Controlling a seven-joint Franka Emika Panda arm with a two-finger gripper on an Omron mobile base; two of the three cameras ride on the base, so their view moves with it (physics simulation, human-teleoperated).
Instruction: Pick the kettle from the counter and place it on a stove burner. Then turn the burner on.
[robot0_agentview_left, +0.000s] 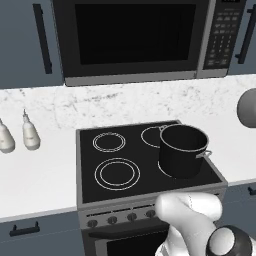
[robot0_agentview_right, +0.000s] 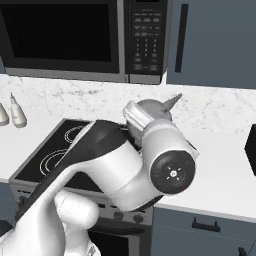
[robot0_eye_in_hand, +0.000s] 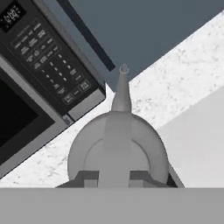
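Left base view: the black glass cooktop (robot0_agentview_left: 150, 165) sits in the white marble-look counter (robot0_agentview_left: 40, 170). The large stove burner (robot0_agentview_left: 117, 173) of two white rings lies toward seven o'clock on the glass, a smaller ring circle (robot0_agentview_left: 109, 142) behind it toward eleven. A tall black stockpot (robot0_agentview_left: 182, 150) stands on the right side of the glass, at about three o'clock, covering most of the burner there. Two white bottles (robot0_agentview_left: 20, 134) stand on the counter at nine o'clock from the cooktop, near the backsplash. A row of knobs (robot0_agentview_left: 120, 218) runs along the stove front. The kettle (robot0_agentview_left: 247, 109) shows as a rounded grey shape at the frame's right edge, up above the counter right of the stove. A microwave (robot0_agentview_left: 135, 37) hangs over the cooktop.

Right base view: the arm's white and dark links cover the middle. Behind the wrist, at twelve o'clock from it, the grey kettle (robot0_agentview_right: 155, 107) peeks out with its spout pointing to two o'clock — above the counter just right of the cooktop.

Hand view: the gripper (robot0_eye_in_hand: 114, 178) is closed narrow on the kettle's thin handle, the dark finger tips (robot0_eye_in_hand: 87, 177) pressing from either side. The kettle body fills the lower centre, spout at twelve o'clock — microwave keypad (robot0_eye_in_hand: 52, 65) at ten o'clock.
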